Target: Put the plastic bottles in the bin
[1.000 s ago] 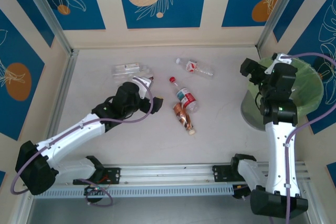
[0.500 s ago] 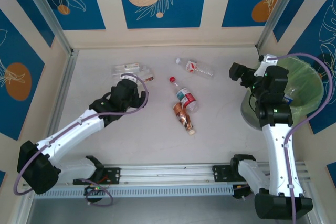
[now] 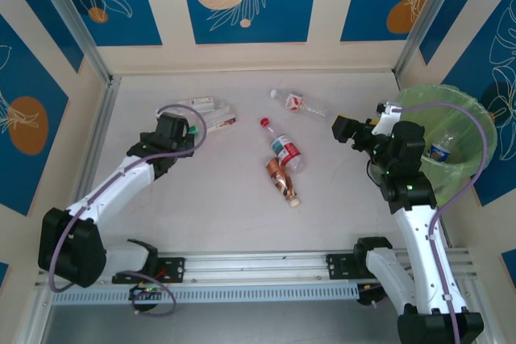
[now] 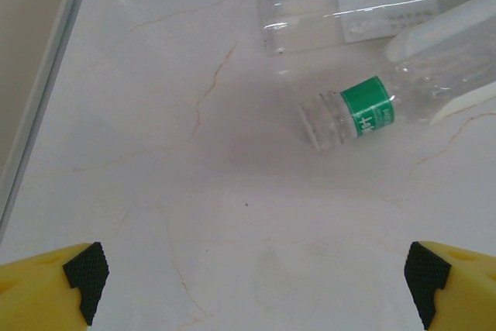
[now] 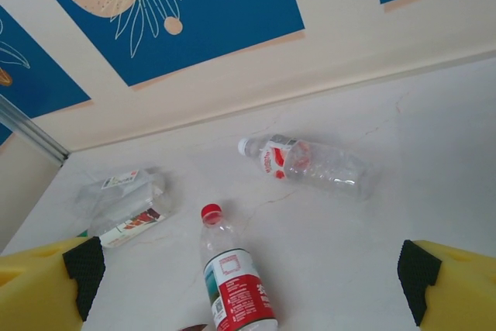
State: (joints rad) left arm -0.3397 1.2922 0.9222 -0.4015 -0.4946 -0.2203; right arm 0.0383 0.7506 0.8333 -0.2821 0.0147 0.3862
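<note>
Plastic bottles loose on the pale surface, one more already down in the bin. Nearest the arm bases, about centre: brown-labelled bottle, close against the red-capped bottle at its 12 o'clock, touching or not hard to tell. Further toward 12 o'clock, white-capped bottle, well apart from both. Off at 10 o'clock, crushed clear bottles in a small heap, among them a green-labelled bottle. Left pincer just short of that heap, jaws spread wide and empty, heap toward 1 o'clock in its wrist view. Right pincer at 3 o'clock of centre, beside the bin, likewise wide apart with nothing between, aimed across at the red-capped and white-capped bottles. Bin at 3 o'clock against the right wall, green-lined, holding a blue-labelled bottle. Step in hand, by the look of it: reaching out for fresh pickups, neither grasp begun. Next move likely calling for a short advance and descent of the left pincer over the green-labelled bottle, jaws set across its body, then a long carry across to 3 o'clock. Metal rail tight along 9 o'clock, back wall just beyond the heap, so little room there; broad open surface at 6 o'clock and between centre and bin for the carry.
</note>
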